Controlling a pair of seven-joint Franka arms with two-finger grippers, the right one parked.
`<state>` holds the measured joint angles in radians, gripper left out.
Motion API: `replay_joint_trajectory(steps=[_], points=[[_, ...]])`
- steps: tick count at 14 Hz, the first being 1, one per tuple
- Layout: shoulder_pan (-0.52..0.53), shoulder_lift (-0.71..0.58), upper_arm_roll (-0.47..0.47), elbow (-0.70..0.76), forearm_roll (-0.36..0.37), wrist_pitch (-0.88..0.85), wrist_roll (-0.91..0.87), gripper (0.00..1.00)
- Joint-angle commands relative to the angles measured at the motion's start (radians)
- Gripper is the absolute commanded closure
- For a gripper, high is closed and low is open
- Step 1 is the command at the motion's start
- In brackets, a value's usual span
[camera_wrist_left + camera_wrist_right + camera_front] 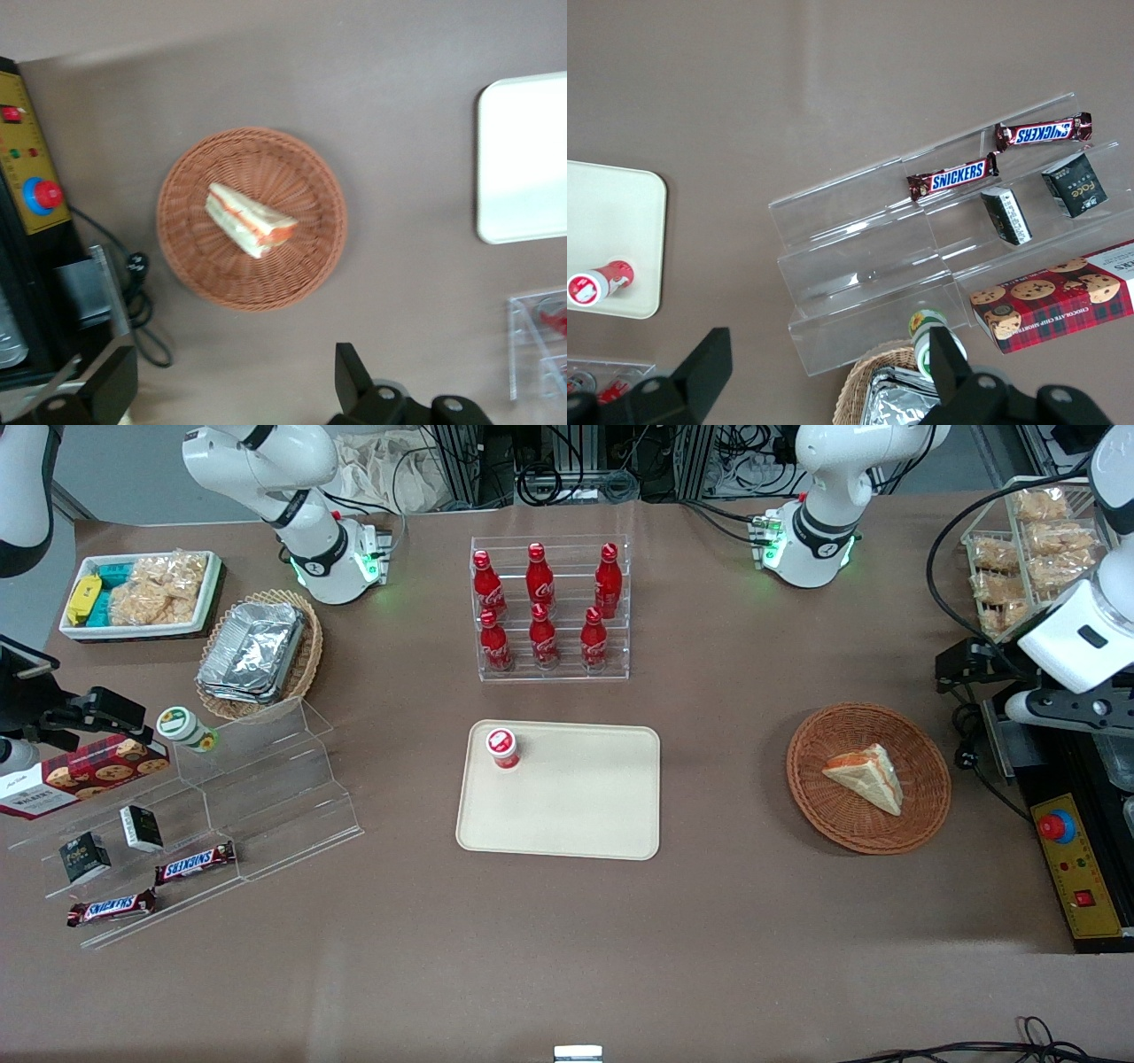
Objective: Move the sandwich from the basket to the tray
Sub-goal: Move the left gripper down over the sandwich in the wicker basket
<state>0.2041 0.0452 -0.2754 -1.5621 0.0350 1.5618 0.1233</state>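
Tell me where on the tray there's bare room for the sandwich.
Most of the tray is bare; only a small red-capped cup stands in its corner nearest the cola rack. The sandwich lies in the basket, with bare table between. The gripper hangs open above the table beside the basket.

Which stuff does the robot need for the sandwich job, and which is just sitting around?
For the job:
sandwich
basket
tray
gripper, fingers open, up above the table beside the basket

Just lying about:
cola bottles
Snickers bars
cookie box
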Motion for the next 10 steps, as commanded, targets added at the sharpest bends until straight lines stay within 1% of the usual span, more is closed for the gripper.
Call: replay_joint_trajectory(steps=[1,4,5,7,8,10], points=[[-0.005,0.013,0.001,0.027,0.019,-0.052,0.015,0.00],[-0.005,0.041,0.001,0.025,0.019,-0.058,0.009,0.00],[-0.005,0.060,0.001,0.019,0.020,-0.060,-0.034,0.00],[0.009,0.061,0.007,-0.041,0.005,-0.020,-0.275,0.00],[0.027,0.056,0.010,-0.074,-0.022,0.016,-0.360,0.00],[0.035,0.023,0.012,-0.197,-0.024,0.136,-0.495,0.00]])
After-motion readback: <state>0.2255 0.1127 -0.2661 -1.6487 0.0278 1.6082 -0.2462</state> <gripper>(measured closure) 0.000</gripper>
